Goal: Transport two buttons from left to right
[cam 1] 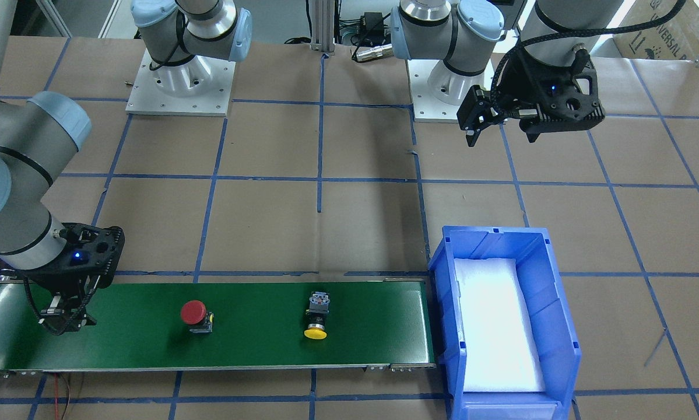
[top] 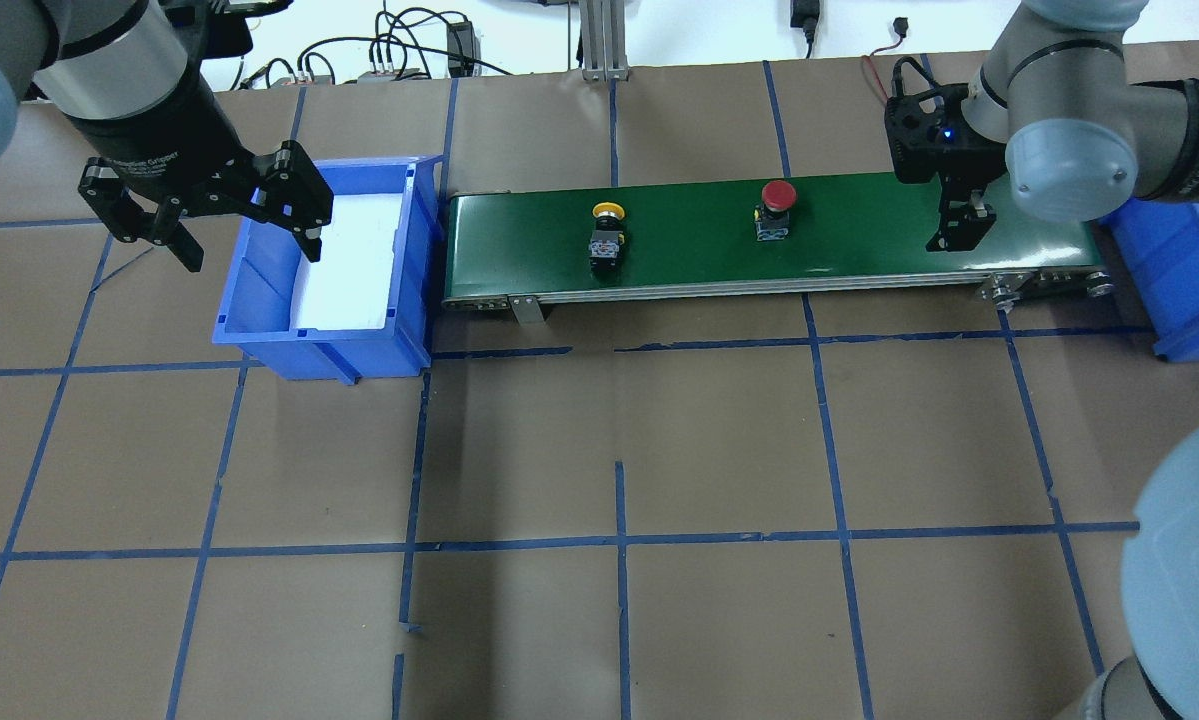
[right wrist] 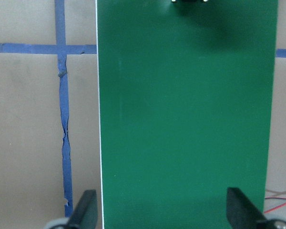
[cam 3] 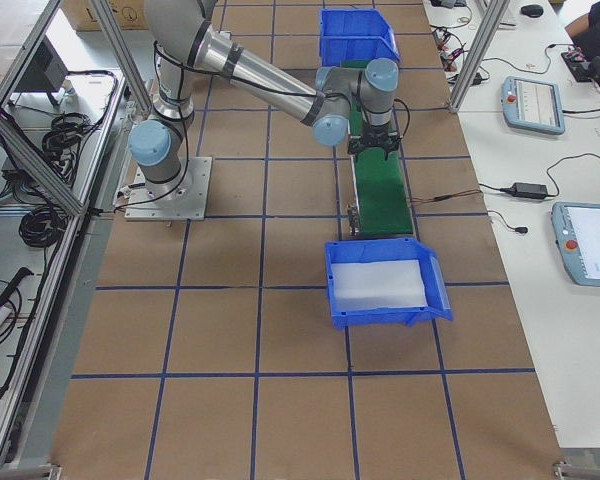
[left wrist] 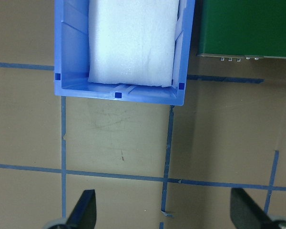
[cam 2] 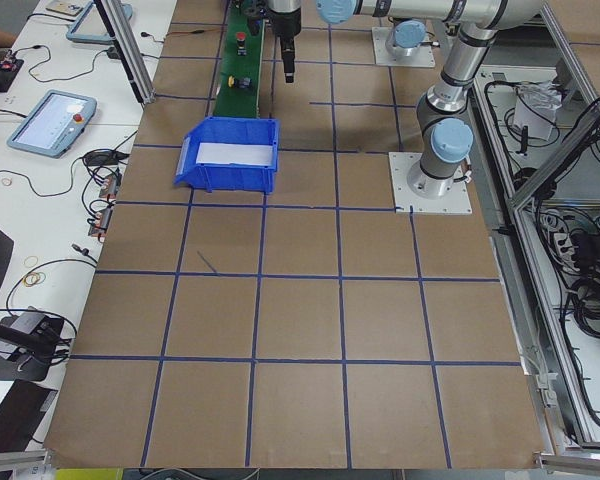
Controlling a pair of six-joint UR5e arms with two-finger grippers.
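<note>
You have the red mushroom-capped push-button (cam 1: 193,313) and the yellow-capped push-button (cam 1: 317,318) well apart on the long green conveyor belt (cam 1: 256,347), both inside its edges. The right gripper (right wrist: 161,212) gapes wide over the belt's right end. The left gripper (top: 249,245), equally wide, hovers beyond its left end.

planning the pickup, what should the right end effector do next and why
Probably slide the right end effector along the belt toward the red button and lower over it. It hangs open above bare belt at the robot's right end, the red button is nearer, and the yellow button lies farther on.
</note>
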